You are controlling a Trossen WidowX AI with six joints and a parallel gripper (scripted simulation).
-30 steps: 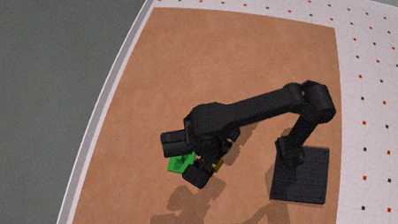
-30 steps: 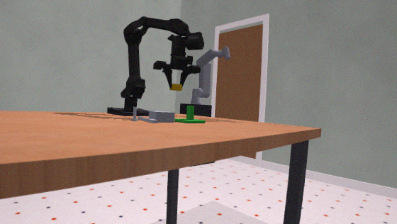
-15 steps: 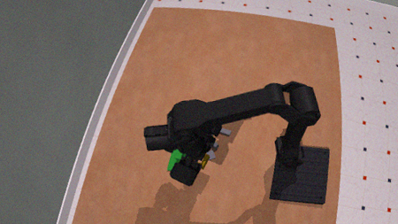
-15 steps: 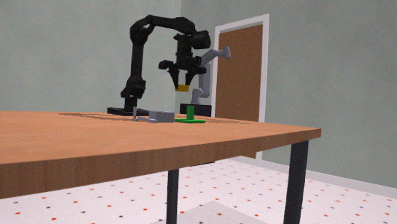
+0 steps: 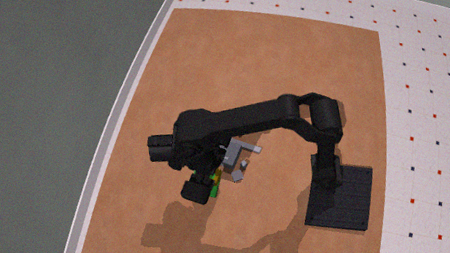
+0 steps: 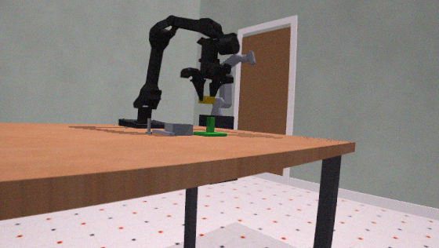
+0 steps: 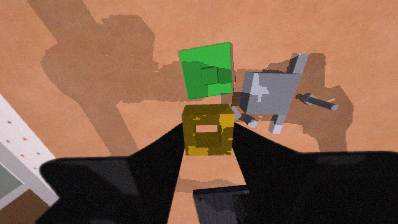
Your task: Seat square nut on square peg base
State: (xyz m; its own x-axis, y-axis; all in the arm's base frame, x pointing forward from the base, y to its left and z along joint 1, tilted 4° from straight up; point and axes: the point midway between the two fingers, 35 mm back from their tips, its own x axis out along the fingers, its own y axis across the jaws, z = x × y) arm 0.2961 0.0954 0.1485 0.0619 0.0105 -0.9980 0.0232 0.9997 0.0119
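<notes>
My gripper [image 7: 207, 126] is shut on the yellow square nut [image 7: 208, 129], which has a square hole through its middle. The nut also shows in the side view [image 6: 206, 100], held in the air. The green square peg [image 6: 210, 124] stands upright on its flat green base [image 6: 210, 133] on the wooden table, directly below the nut with a clear gap between them. In the wrist view the green base [image 7: 207, 70] lies just beyond the nut, with the peg [image 7: 216, 75] near its middle. From above, the arm covers most of the nut [image 5: 217, 174] and green base [image 5: 213, 191].
A grey block with a handle [image 7: 267, 92] lies right of the green base, with small grey pieces [image 7: 248, 120] and a grey pin [image 7: 318, 102] beside it. In the side view this grey block [image 6: 177, 129] sits left of the peg. The arm's base [image 5: 340, 197] stands at the table's right.
</notes>
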